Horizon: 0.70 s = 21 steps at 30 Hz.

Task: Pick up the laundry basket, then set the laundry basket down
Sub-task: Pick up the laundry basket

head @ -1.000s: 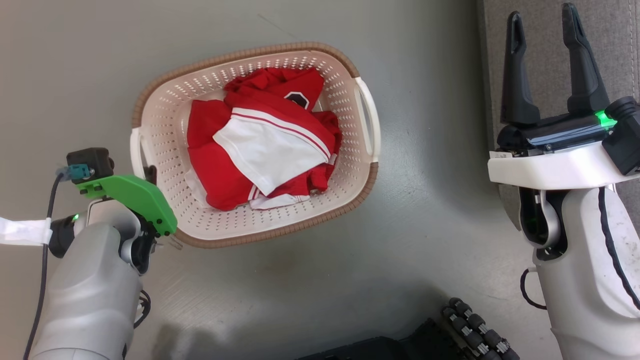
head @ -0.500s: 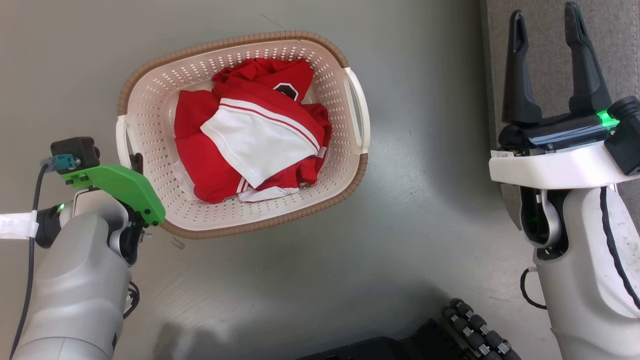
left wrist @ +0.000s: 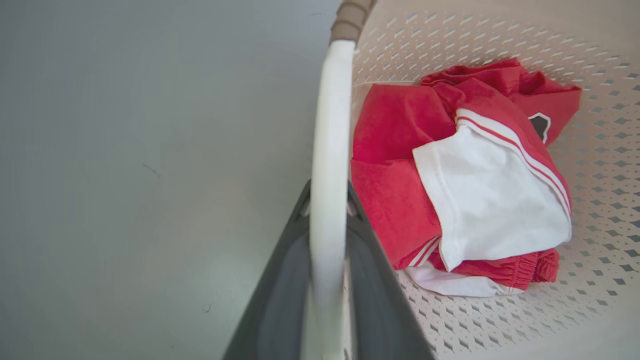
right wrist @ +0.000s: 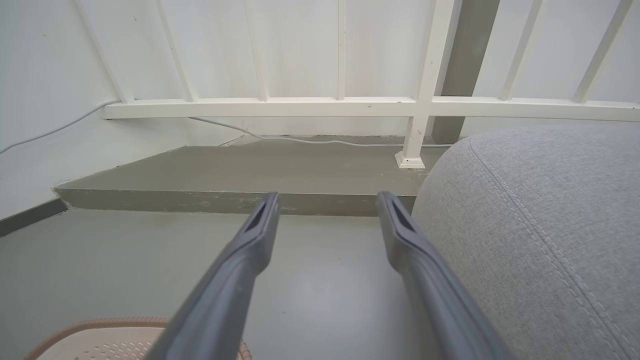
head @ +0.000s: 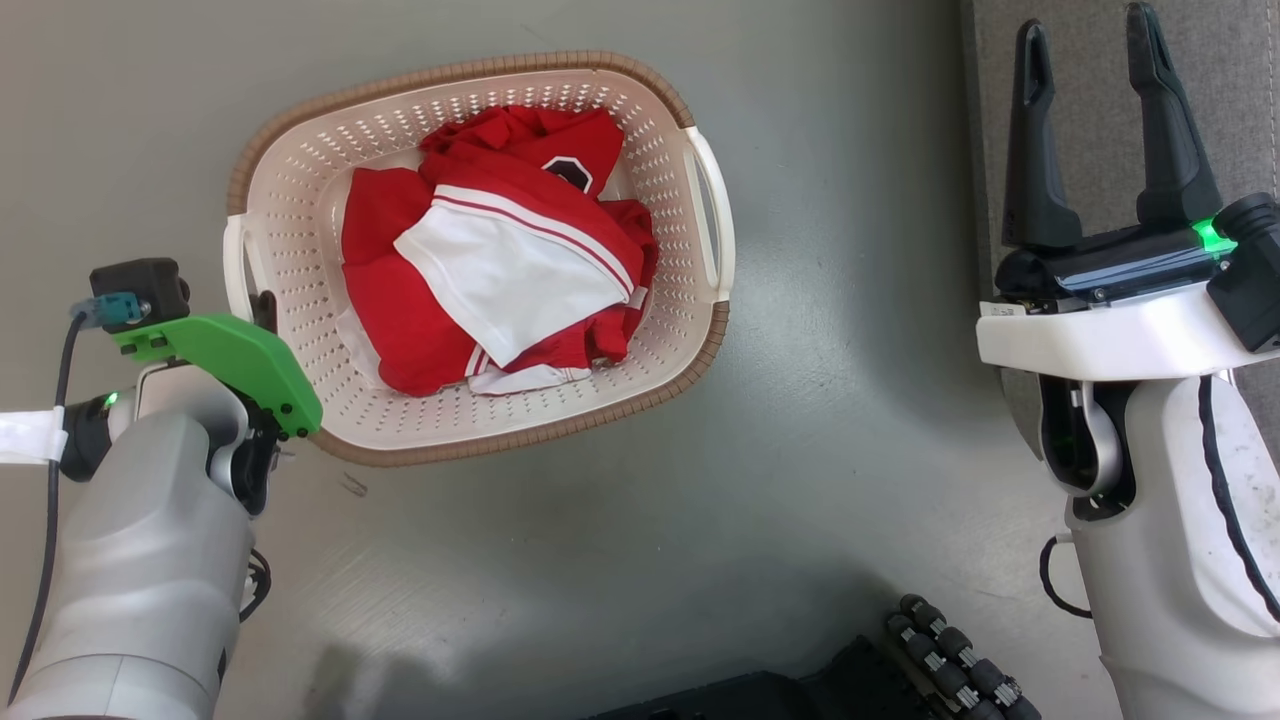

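Where the left gripper [left wrist: 327, 192] meets the laundry basket [head: 470, 70], its two dark fingers [left wrist: 280, 280] stand one on each side of the white side handle [left wrist: 330, 125] and are pressed against it, as the left wrist view shows. In the head view that gripper [head: 263, 310] sits at the left of the frame, largely covered by a green plate [head: 230, 360], with one dark fingertip showing beside the handle [head: 235, 270].

The basket occupies the upper centre-left of the head view, above grey floor [head: 800, 450]. Whether its base touches the floor cannot be determined. Inside lies a crumpled red and white garment [head: 500, 260], also seen at the right of the left wrist view [left wrist: 470, 170].

The right gripper [head: 1087, 40] is at the upper right of the head view, well apart from the basket, its fingers spread with nothing between them. It lies over a grey fabric cushion [head: 1090, 100]. In the right wrist view the same gripper [right wrist: 328, 197] points towards a white railing [right wrist: 340, 105], the cushion [right wrist: 540, 225] to its right. The basket's brown rim [right wrist: 100, 325] shows at the lower left edge.
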Available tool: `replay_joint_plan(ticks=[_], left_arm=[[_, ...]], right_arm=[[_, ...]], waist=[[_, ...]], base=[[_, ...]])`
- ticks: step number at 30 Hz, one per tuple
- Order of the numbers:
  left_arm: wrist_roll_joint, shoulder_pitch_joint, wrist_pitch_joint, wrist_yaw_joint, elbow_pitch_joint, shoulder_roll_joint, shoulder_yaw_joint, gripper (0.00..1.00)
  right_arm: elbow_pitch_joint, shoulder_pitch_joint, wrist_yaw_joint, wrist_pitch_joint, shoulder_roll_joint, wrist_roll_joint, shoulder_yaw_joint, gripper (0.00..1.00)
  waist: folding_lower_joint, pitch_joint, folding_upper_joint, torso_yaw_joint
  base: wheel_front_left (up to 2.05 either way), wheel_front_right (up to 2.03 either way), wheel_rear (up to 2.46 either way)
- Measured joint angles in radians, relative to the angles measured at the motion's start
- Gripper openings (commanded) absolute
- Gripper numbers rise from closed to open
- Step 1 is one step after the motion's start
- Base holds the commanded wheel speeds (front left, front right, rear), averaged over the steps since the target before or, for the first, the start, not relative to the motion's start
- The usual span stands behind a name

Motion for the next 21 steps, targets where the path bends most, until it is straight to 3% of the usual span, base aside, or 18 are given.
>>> replay_joint_plan(ticks=[1,2,12,21], left_arm=[[0.0,-0.003,0.0,0.0,0.0,0.0,0.0,0.95],[0.0,-0.005,-0.001,0.0,0.002,0.0,0.0,1.0],[-0.002,-0.013,-0.01,0.0,0.027,-0.002,0.0,1.0],[0.04,-0.012,-0.119,0.0,0.006,-0.008,-0.046,1.0]], right_arm=[[0.0,0.0,0.0,0.0,0.0,0.0,0.0,1.0],[0.0,0.0,0.0,0.0,0.0,0.0,-0.001,1.0],[0.0,0.0,0.0,0.0,0.001,0.0,-0.009,1.0],[0.044,0.002,0.003,0.0,0.002,-0.007,-0.021,1.0]], waist=[[0.0,0.0,0.0,0.0],[0.0,0.0,0.0,0.0],[0.0,-0.001,0.0,0.003],[0.0,-0.041,0.0,0.017]], base=[[0.0,0.0,0.0],[0.0,0.0,0.0],[0.0,0.0,0.0],[0.0,0.0,0.0]])
